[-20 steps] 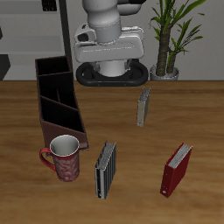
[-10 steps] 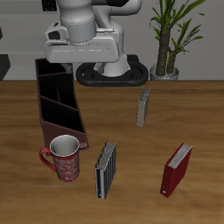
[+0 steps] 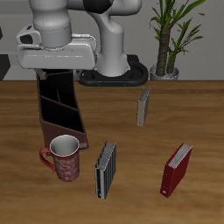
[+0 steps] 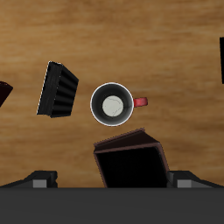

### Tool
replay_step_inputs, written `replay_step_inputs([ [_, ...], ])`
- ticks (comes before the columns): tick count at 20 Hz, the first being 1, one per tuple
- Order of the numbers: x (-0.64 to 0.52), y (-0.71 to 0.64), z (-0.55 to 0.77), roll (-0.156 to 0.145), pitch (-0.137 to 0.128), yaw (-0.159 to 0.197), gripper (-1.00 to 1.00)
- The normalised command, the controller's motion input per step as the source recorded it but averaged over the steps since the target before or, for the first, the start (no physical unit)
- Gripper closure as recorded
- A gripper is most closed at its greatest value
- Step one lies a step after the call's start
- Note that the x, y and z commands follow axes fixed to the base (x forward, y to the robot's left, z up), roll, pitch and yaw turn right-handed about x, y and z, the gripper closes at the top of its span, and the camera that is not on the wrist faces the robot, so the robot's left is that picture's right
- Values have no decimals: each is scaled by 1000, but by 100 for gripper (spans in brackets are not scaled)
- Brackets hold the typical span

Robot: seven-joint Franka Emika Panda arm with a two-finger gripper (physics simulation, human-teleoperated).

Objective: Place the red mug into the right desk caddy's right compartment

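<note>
The red mug stands upright near the table's front edge, its handle pointing away from the black book. In the wrist view the red mug shows its whitish inside from above. The right desk caddy is a long maroon box running back from the mug. Its right compartment is the small right-hand cell of the divided middle; the end cell beside the mug also shows in the wrist view. My gripper hangs open and empty high above the caddy's back part. Its fingers are spread wide.
A black ribbed book stands close beside the mug, also in the wrist view. A red book stands near the front edge. A grey book stands mid-table. A potted plant is at the back.
The arm has swung sideways from the table's middle to above the caddy. The mug, caddy and books have not moved.
</note>
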Motion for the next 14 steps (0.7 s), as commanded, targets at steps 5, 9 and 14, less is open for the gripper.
replay_step_inputs([
  [5, 203, -383, -133, -61, -40, -15, -100],
  [9, 163, -288, -222, -38, -26, -85, -100],
  [14, 47, 41, -295, -15, -21, -54, -100],
])
